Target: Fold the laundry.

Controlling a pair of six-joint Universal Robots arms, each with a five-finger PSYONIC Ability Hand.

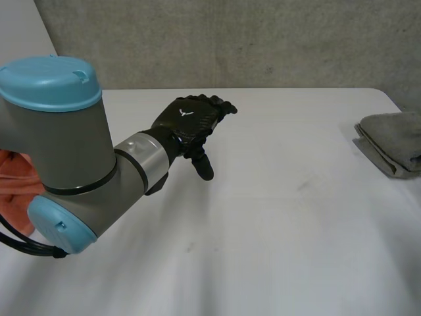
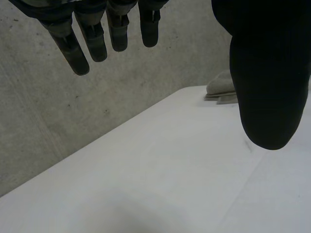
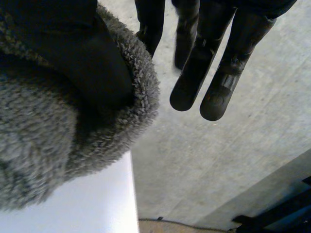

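We count two cloths. One grey fleece cloth (image 1: 395,139), folded, lies at the right edge of the desk (image 1: 276,217), near the far right corner. One orange cloth (image 1: 14,181) shows at the left edge, mostly hidden behind the left arm (image 1: 59,151); we cannot tell if it lies on the desk. The one marking we see is a small white mark (image 1: 187,112) on the back of the left robot hand (image 1: 197,128). It has a forked shape and is not readable as letters.

The left robot hand hovers above the desk toward the far edge, left of the middle, well apart from both cloths. In its wrist view the fingers (image 2: 92,39) are straight and the thumb (image 2: 267,73) stands off from them: wide, holding nothing. Past the thumb the grey cloth sits at the desk edge by the concrete wall (image 2: 58,121).

In the right wrist view, the right robot hand (image 3: 214,63) has straight fingers reaching past the desk edge in front of the concrete wall (image 3: 218,160). Its thumb lies sunk in the grey fleece, with pile bulging round it. Thumb and fingers make no pinch, so we log it as wide, the cloth only against the thumb.
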